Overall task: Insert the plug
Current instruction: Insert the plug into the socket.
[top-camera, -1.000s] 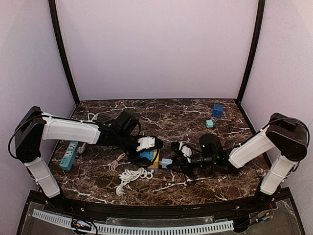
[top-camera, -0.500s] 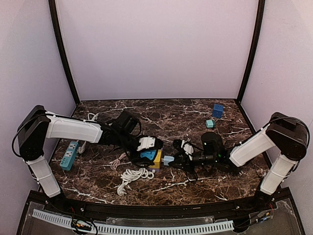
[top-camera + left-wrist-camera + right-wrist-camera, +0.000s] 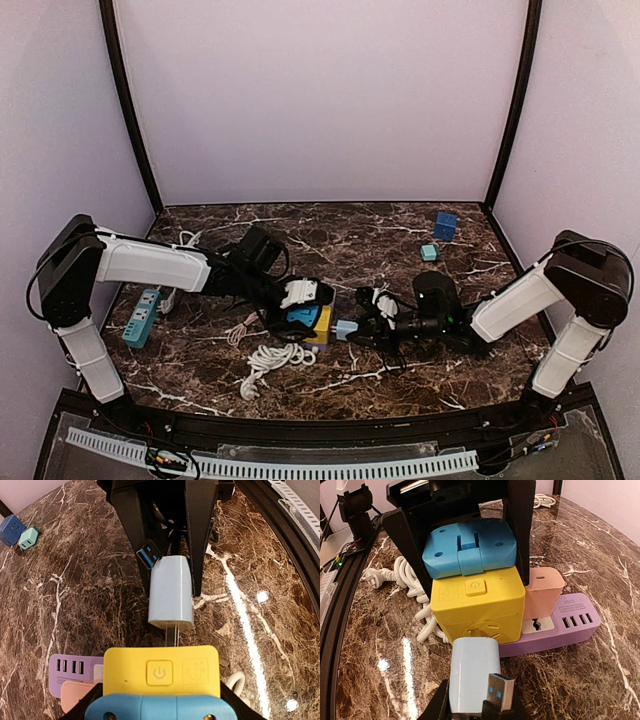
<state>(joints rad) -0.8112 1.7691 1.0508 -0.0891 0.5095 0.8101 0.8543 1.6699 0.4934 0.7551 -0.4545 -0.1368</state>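
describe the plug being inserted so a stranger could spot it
On the dark marble tabletop, look mid-table where both arms meet. The right arm's jaws hold a pale blue rectangular charger plug facing a yellow cube socket. Unlike the peach plug seated nearby, it is pale blue and gripped.

A power symbol marks the yellow socket cube; print on the purple strip is unreadable.

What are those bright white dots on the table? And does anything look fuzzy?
Left wrist view: the dots are lamp glare bouncing off the shiny marble table. Right wrist view: one more glare spot on the table, below the white cable; the pale blue plug up close looks sharp. Top view: soft, even light, nothing really fuzzy.
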